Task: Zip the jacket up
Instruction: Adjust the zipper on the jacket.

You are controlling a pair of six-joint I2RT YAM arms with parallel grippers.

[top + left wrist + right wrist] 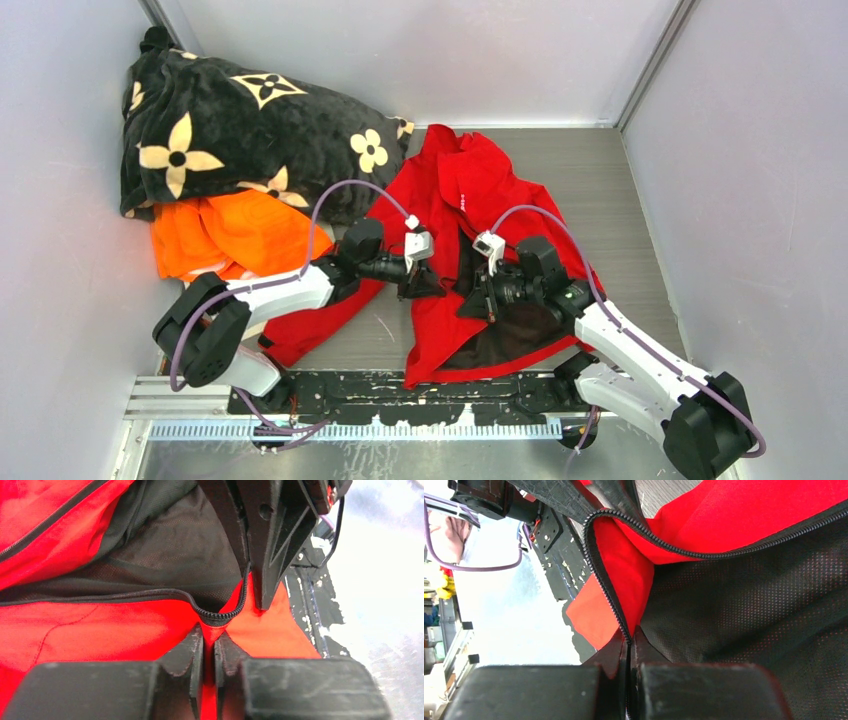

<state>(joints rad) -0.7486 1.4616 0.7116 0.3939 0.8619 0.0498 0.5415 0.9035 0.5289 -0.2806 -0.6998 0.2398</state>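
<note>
Left claw point(209, 639) — pinched shut on the red front edge of the jacket point(470, 180), just under the zip teeth point(150, 594).
Right claw point(629, 641) — clamped on the same zip edge.
Jacket: spread on the bench point(600, 190), front open, dark lining point(749, 605) showing.
Progress: only one edge held; teeth unjoined, the whole zip yet to be run.
</note>
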